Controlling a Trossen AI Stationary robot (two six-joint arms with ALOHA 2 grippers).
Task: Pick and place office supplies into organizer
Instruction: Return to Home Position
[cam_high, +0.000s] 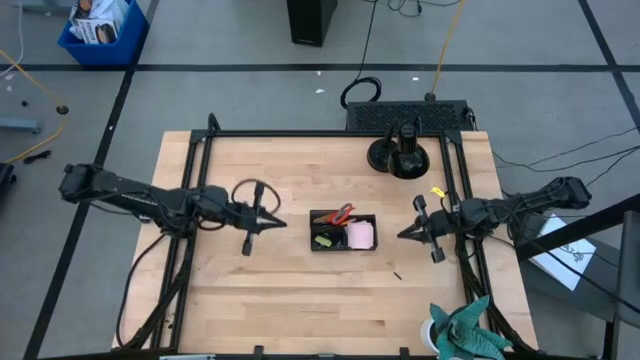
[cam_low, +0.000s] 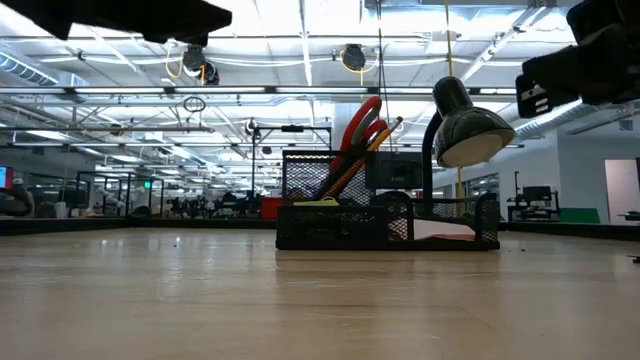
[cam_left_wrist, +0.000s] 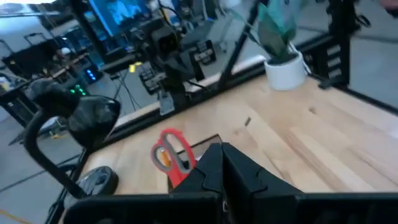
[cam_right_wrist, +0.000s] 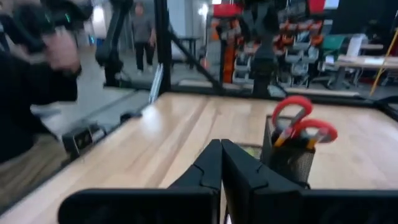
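Note:
The black mesh organizer (cam_high: 343, 232) stands mid-table on its base. In its tall cup, the red-handled scissors (cam_high: 345, 212) and orange pencils (cam_low: 385, 130) stand upright. The pink sticky-note pad (cam_high: 361, 234) and a yellow-green piece (cam_high: 324, 240) lie in its tray. A small black item (cam_high: 397, 274) lies on the wood near the organizer's right side. My left gripper (cam_high: 283, 222) hovers shut just left of the organizer. My right gripper (cam_high: 400, 235) hovers shut just right of it. Both point at it, holding nothing.
A black desk lamp (cam_high: 398, 155) stands on its round base behind the organizer. A white pot with a teal-green plant (cam_high: 465, 330) sits at the near right corner. A black frame (cam_high: 300, 134) lines the table edges. A person (cam_right_wrist: 144, 31) walks in the room beyond.

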